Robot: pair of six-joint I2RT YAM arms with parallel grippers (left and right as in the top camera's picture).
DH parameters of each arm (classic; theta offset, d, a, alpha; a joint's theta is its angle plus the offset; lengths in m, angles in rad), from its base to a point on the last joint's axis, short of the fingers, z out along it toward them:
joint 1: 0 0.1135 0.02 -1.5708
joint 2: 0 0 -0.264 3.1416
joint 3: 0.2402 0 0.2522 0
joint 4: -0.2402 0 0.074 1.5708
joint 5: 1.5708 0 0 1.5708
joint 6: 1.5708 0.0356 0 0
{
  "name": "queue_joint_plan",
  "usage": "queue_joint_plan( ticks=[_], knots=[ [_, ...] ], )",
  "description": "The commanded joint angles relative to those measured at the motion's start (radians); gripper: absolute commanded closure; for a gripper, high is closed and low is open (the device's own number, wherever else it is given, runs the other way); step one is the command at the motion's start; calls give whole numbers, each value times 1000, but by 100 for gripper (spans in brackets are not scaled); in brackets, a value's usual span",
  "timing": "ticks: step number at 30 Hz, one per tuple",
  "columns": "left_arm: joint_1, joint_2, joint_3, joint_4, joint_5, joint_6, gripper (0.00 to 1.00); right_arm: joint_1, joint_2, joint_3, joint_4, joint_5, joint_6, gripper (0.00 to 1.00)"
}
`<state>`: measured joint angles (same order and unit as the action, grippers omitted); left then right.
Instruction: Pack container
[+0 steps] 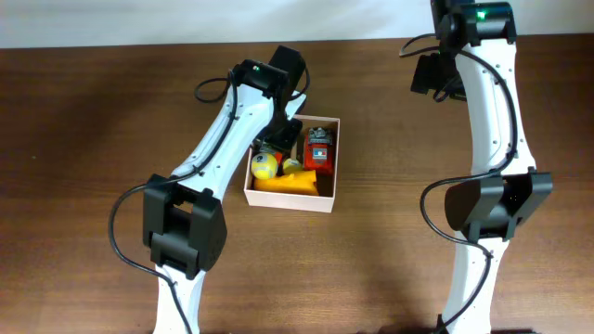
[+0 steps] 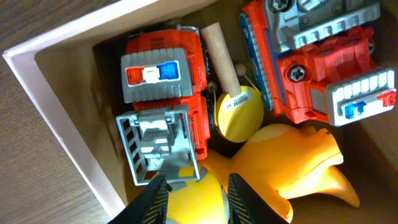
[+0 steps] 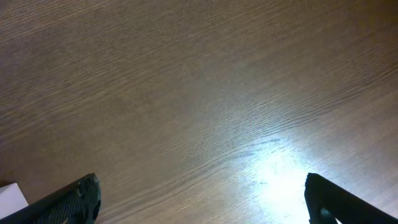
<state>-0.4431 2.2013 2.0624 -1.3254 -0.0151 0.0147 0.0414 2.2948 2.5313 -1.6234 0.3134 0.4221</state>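
The container [image 1: 290, 201] is a square white-walled box with a tan inside, mid-table; its wall also shows in the left wrist view [image 2: 62, 127]. It holds two red toy trucks [image 2: 165, 68] [image 2: 323, 68], a yellow rattle with a wooden handle [image 2: 239, 112] and an orange plastic piece [image 2: 292, 162]. My left gripper [image 2: 194, 202] reaches into the box, its fingers part open just above a yellow ball [image 2: 193, 190], also seen from overhead [image 1: 264, 165]. My right gripper [image 3: 202, 199] is open and empty over bare wood at the far right [image 1: 434, 79].
The brown wooden table [image 1: 93, 121] surrounds the box. A white wall edge [image 1: 139, 23] runs along the back. The left arm [image 1: 218, 130] slants over the box's left side.
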Motion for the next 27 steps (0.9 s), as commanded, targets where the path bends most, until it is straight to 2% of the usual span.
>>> queue_joint_plan(
  ticks=[1,12,19,20,22,24,27],
  knots=[
    [-2,9,36,-13,-7,1,67,-3,2,-2,1,1,4,1],
    [0,9,111,-36,-8,1,66,-3,2,-2,1,1,4,1],
    [45,9,306,-93,-68,0,57,-3,2,-2,1,1,4,1],
    [55,9,349,-108,-87,0,54,-3,2,-2,1,1,4,1],
    [79,9,438,-137,-132,-1,34,-3,2,-2,1,1,4,1],
    [105,9,510,-159,-171,-4,21,-3,2,-2,1,1,5,1],
    [149,9,589,-185,-213,-27,18,-3,2,-2,1,1,4,1]
  ],
)
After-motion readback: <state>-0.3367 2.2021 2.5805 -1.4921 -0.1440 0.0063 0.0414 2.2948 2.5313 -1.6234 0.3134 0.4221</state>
